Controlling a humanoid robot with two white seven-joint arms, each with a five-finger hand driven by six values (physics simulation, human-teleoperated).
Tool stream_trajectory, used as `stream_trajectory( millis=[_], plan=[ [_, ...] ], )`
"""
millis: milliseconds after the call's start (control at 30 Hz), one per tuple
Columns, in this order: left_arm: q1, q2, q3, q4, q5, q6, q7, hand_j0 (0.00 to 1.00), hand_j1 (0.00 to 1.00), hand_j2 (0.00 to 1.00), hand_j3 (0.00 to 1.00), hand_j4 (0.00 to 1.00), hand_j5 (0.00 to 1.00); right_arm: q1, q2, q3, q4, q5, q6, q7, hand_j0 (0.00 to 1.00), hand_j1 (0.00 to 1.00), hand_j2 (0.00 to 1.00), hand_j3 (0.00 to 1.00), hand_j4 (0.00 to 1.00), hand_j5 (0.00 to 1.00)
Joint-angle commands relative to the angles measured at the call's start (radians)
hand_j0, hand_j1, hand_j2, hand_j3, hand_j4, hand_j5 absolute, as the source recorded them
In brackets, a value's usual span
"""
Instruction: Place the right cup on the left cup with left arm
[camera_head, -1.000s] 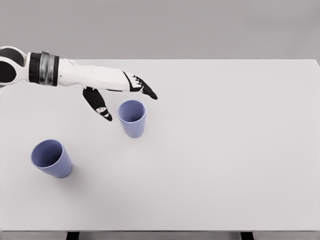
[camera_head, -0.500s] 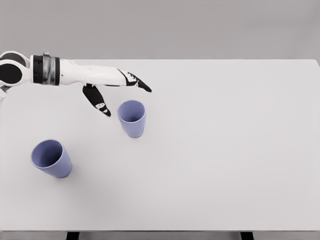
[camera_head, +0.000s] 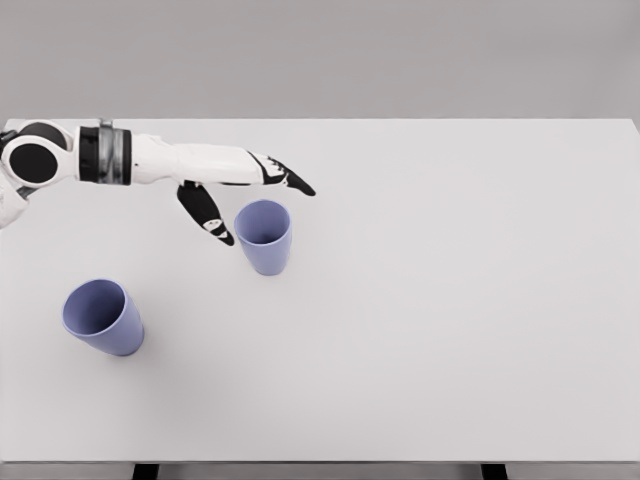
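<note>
We are in the reach-to-grasp step: our left hand (camera_head: 240, 185) hovers with fingers (camera_head: 290, 180) apart, the right cup (camera_head: 265, 236) just below them, so closing around it comes next, before carrying it to the left cup (camera_head: 102, 316) on the table (camera_head: 450, 300).

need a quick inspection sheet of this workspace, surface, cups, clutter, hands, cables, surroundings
surface: white flat table, bare apart from two cups
job's things: right blue-violet plastic cup upright, open mouth up, not yet lifted; left blue-violet plastic cup upright near the table's left front, apart from the other
clutter: nothing seen
hands: left hand with black fingers spread, thumb beside the right cup's left rim, other fingers past its far side, holding nothing; whether it touches the cup cannot be told; right hand not in view
cables: nothing seen
surroundings: plain grey backdrop behind the table; dark table legs at the bottom edge
</note>
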Motion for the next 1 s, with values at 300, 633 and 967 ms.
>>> stream_trajectory(
  millis=[300,633,967],
  plan=[
    [0.035,-0.051,0.007,0.079,-0.038,0.002,0.000,1.00,1.00,1.00,1.00,1.00,1.00,0.000,0.000,0.000,0.000,0.000,0.000,0.000,1.00,1.00,1.00,1.00,1.00,1.00],
    [0.046,-0.065,0.010,0.100,-0.073,0.002,0.000,0.80,0.80,0.80,0.80,0.80,0.80,0.000,0.000,0.000,0.000,0.000,0.000,0.000,1.00,1.00,1.00,1.00,1.00,1.00],
    [0.071,-0.048,0.044,0.065,-0.077,0.002,-0.004,0.50,0.50,0.50,0.50,0.50,0.50,0.000,0.000,0.000,0.000,0.000,0.000,0.000,1.00,1.00,1.00,1.00,1.00,1.00]
  ],
)
